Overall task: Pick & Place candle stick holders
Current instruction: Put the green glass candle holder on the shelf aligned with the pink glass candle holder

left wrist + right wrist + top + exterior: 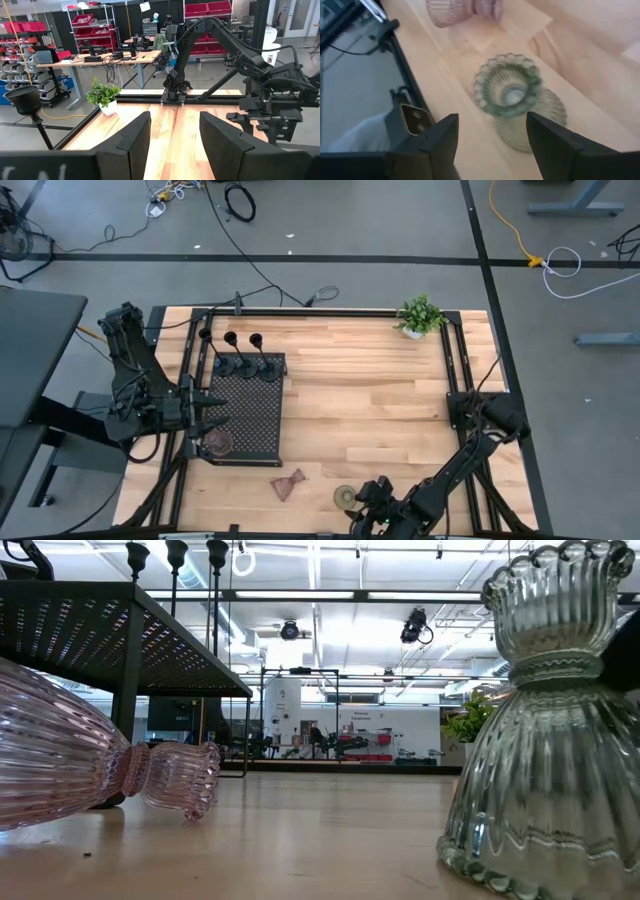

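An olive-green glass holder (507, 92) stands upright on its base near the table's near edge, also in the high view (346, 497). My right gripper (492, 127) is open just above it and to its right, slanting down, touching nothing. A pink holder (288, 484) lies on its side to the green one's left. A brown holder (217, 443) sits on the black perforated tray (250, 395). Three tall black stems (236, 352) stand on round bases at the tray's far edge. My left gripper (208, 415) waits open above the tray's left side.
A small potted plant (420, 315) stands at the table's far right. The tray (120, 630) is raised on legs. A black frame (330, 311) runs around the table's edges. Bare wood lies between the tray and the right arm's base (480, 410).
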{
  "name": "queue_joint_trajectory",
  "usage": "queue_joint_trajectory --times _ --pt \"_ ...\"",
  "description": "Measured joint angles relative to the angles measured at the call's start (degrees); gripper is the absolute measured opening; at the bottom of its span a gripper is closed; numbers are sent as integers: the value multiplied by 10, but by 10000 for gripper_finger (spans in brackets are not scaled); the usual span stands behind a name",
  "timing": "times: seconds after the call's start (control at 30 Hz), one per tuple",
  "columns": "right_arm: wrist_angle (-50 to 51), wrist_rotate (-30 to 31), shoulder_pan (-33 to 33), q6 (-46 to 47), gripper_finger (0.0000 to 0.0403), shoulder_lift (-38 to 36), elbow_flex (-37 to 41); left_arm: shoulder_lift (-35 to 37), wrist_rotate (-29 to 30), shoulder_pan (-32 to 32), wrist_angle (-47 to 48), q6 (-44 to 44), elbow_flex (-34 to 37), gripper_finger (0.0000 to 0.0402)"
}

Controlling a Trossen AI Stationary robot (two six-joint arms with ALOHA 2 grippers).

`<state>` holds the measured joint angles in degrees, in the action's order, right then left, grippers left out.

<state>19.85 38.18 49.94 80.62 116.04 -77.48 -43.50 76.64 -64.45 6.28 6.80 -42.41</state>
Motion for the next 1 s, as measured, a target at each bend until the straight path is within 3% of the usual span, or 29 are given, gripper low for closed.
queue_joint_trajectory --times 0.37,0.53,0.83,1.0 --pt "-35 43 -11 -27 233 24 0 0 0 0 1 -1 0 172" --pt "-65 84 -20 -85 233 24 0 0 0 0 16 1 0 172" --pt "-92 48 -43 -111 227 34 0 0 0 0 26 11 0 172" --pt "-91 41 -47 -118 185 34 0 0 0 0 26 12 0 172"
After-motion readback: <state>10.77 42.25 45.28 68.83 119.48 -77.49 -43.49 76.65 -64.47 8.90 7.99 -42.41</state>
